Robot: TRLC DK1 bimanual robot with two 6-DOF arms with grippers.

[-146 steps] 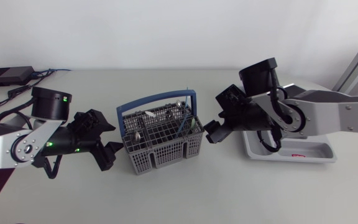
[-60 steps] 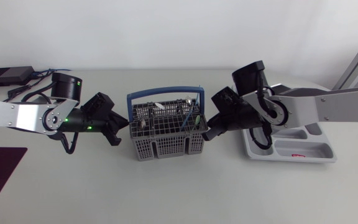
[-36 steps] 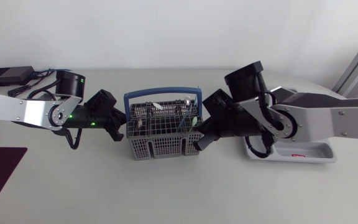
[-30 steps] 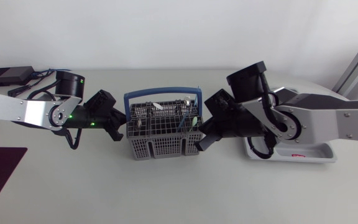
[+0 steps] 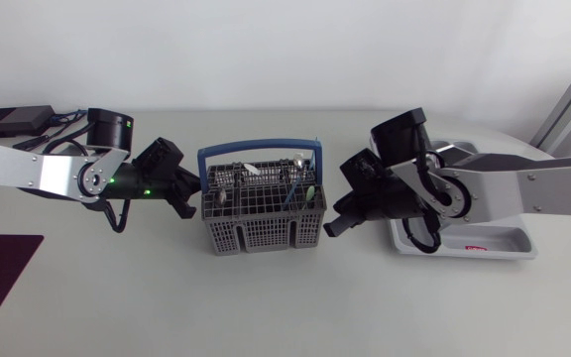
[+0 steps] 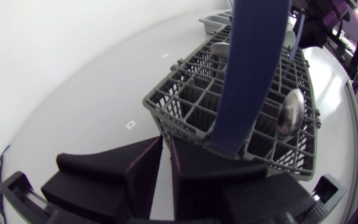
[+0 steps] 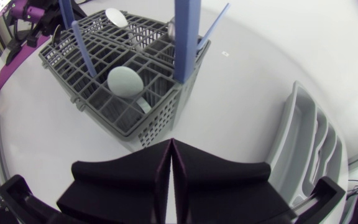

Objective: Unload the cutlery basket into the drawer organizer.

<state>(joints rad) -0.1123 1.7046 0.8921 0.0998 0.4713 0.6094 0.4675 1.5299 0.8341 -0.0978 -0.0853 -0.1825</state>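
Action at the middle of the worktop (image 5: 285, 307): the cutlery basket (image 5: 256, 226) stands upright, grey mesh, with its blue handle (image 5: 259, 151) arched over the top, and it is loaded. In the right wrist view a pale spoon (image 7: 124, 81) stands bowl-up in a compartment near the end wall. Blue-handled utensils (image 7: 82, 46) poke up on either side of the handle post. Over on the left wrist view, a second spoon (image 6: 291, 112) shows its shiny bowl just right of the handle.

The left arm comes in from the left edge, and the left pincer (image 6: 165, 152) is right at the basket's left end, its tips under the corner by the foot of the handle. They are so close I cannot tell if they touch. Its fingers are pressed almost together, with just a thin slit of worktop between them and nothing in it.

The right pincer (image 7: 171, 155) sits low, just beside the basket's right end. Its fingers are pressed flat together and empty, with the basket's corner just ahead of the tips.

The drawer organizer (image 5: 484, 243), pale grey, lies on the worktop to the right of the basket, partly covered by the right arm. A black box (image 5: 13, 121) with cables sits at the far left corner.
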